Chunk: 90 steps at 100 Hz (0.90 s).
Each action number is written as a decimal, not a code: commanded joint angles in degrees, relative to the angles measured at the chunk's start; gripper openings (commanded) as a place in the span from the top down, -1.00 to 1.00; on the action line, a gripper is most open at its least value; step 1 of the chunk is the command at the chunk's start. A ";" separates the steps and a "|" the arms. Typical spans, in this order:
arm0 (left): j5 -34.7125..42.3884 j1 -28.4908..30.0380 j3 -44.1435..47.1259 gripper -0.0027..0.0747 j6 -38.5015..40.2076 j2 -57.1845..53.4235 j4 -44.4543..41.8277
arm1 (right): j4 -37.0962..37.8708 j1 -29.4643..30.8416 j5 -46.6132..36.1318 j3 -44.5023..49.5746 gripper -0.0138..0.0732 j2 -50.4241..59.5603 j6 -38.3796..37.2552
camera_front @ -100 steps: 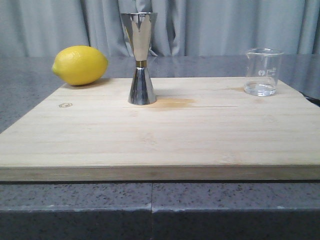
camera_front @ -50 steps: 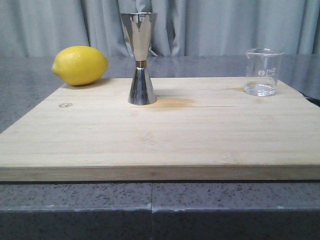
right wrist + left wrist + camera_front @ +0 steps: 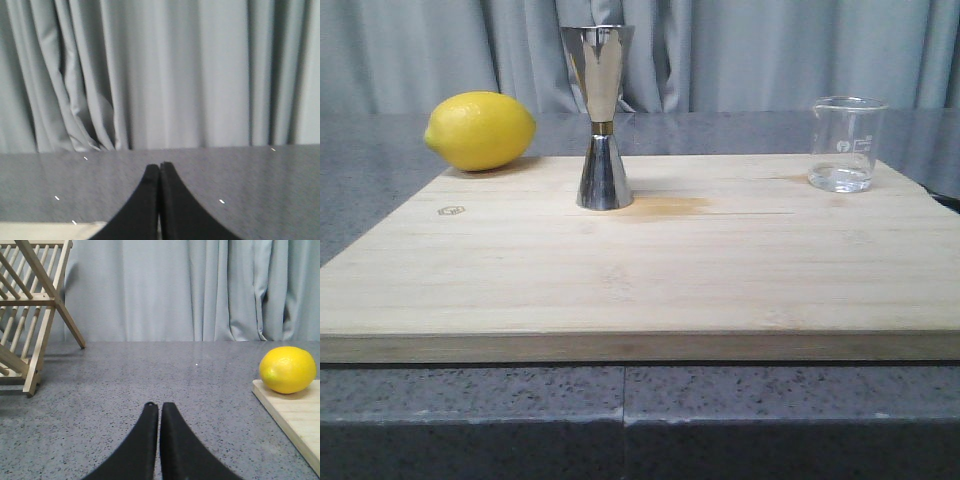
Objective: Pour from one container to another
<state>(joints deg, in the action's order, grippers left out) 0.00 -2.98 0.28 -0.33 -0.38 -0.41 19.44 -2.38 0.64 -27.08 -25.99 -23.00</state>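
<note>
The glass beaker (image 3: 846, 144) stands upright at the right of the front view, on the far right corner of the wooden cutting board (image 3: 640, 270), with a little clear liquid in its bottom. The steel jigger (image 3: 601, 118) stands upright left of centre in that view, near the board's far edge, a thin gold band at its narrow waist. The two are well apart, and neither gripper shows in the front view.

The left gripper (image 3: 159, 405) sits at the bottom centre of the left wrist view with its black fingers pressed together on nothing, over the grey speckled countertop (image 3: 150, 375). The lemon (image 3: 287, 369) lies at the right edge of that view on the board's corner; beaker and jigger do not appear there. A wooden rack (image 3: 30, 310) fills the upper left.

The right gripper (image 3: 159, 165) is likewise closed and empty at the bottom centre of its view, facing the grey curtain (image 3: 160, 70), with no task item visible.

White printed markings on the beaker are too small to read. A small stamped emblem (image 3: 450, 210) on the board's left side is illegible.
</note>
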 commanded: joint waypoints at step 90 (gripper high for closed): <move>4.89 -0.51 1.59 0.98 0.33 -1.16 0.41 | -20.17 5.63 -2.08 28.29 0.85 27.73 24.08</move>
<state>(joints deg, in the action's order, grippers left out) 0.00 -2.98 0.28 -0.33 -0.38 -0.41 -2.23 2.94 1.50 0.69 0.53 1.23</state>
